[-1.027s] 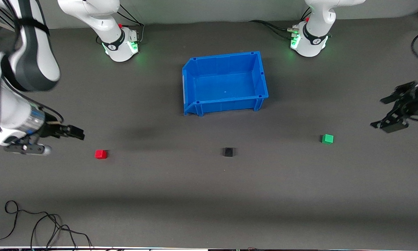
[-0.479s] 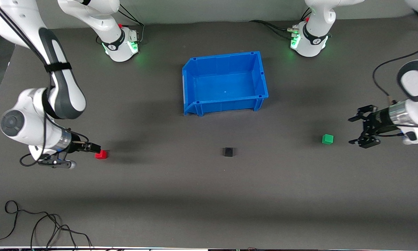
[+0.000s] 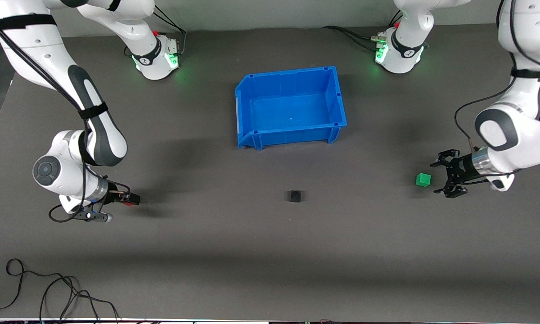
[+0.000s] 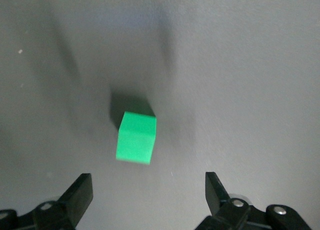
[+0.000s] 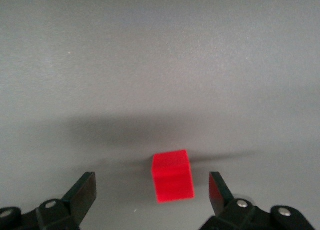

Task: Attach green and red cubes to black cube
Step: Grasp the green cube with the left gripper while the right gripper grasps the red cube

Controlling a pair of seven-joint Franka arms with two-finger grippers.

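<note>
Wrist views: matte green cube [image 4: 136, 138], red cube [image 5: 172, 176].

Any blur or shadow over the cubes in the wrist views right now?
Left wrist view: the green cube looks soft-edged, slightly blurred, with a dark shadow on the table beside it. Right wrist view: the red cube is sharper, with a broad band of shadow across the table around it.

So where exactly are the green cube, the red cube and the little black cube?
green cube [image 4: 135, 138], left wrist view, on its front face.
red cube [image 5: 173, 176], right wrist view, on its front face.
black cube [image 3: 294, 196], front view, on its top face.
</note>
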